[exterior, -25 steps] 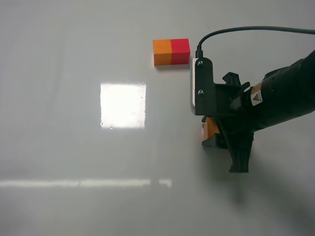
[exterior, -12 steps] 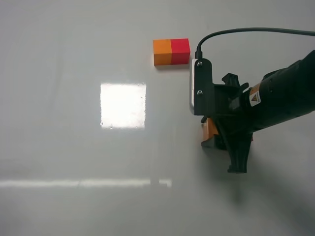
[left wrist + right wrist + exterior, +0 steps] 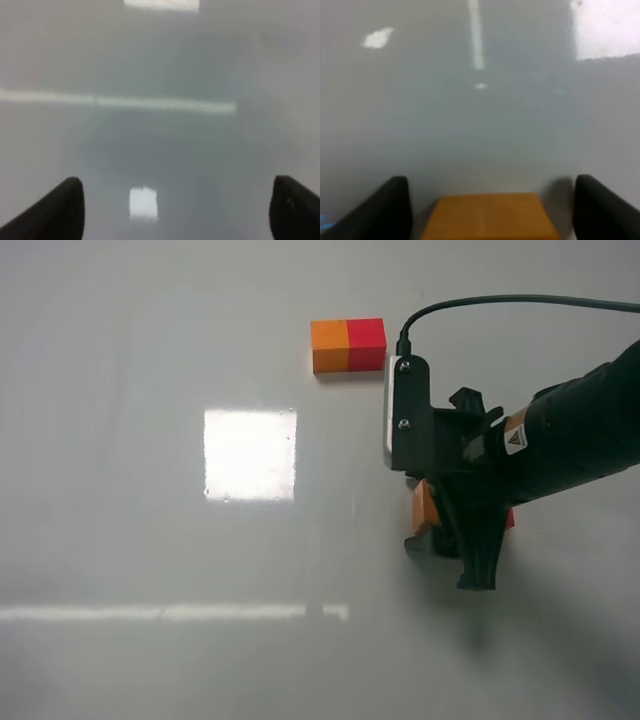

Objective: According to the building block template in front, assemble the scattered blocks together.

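Note:
The template, an orange and a red block joined side by side (image 3: 347, 345), lies at the back of the table. My right gripper (image 3: 446, 542) is low over a loose orange block (image 3: 424, 504). In the right wrist view the orange block (image 3: 490, 217) sits between the two dark fingers (image 3: 385, 210) with a gap on each side, so the gripper (image 3: 492, 212) is open around it. A sliver of a red block (image 3: 510, 519) shows behind the right arm. My left gripper (image 3: 175, 210) is open and empty over bare table; it is out of the exterior high view.
The grey table (image 3: 150, 540) is glossy, with a bright square reflection (image 3: 250, 454) left of centre and a light streak (image 3: 170, 612) nearer the front. The right arm's black cable (image 3: 500, 300) arcs over the back right.
My right gripper has shifted slightly left and toward the back around the orange block. A red sliver now shows at the arm's right edge. The template has not moved.

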Tool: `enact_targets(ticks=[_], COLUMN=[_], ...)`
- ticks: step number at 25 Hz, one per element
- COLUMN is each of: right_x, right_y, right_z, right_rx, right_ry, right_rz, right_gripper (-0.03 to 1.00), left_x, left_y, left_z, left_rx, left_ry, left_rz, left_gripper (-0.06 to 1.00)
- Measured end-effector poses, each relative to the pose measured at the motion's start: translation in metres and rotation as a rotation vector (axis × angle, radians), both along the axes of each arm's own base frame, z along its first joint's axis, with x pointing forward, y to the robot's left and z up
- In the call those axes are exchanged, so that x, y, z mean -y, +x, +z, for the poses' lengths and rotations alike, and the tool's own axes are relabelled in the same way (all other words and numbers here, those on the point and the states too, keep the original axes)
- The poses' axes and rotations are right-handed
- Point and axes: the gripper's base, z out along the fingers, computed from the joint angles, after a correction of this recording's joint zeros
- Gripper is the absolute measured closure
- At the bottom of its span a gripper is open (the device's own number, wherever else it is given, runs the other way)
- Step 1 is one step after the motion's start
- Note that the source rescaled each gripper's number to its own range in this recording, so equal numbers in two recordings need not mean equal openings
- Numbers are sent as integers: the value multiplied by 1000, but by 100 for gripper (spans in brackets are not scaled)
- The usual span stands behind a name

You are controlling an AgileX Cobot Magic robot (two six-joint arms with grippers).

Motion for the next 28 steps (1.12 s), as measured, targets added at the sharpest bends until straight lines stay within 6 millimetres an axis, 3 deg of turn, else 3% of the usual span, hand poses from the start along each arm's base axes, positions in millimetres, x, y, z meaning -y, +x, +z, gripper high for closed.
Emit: enact_targets(ticks=[11, 28], right_x=[26, 18], right_y=[-19, -2], right_z=[14, -3], right_rx=[-47, -44], right_ry=[-49, -85], right_rz=[-124, -155], right_gripper=[34, 36], left_x=[0, 0], left_y=[0, 0], left_z=[0, 0], left_rx=[0, 0], left_ry=[0, 0], left_rz=[0, 0], left_gripper=[94, 94])
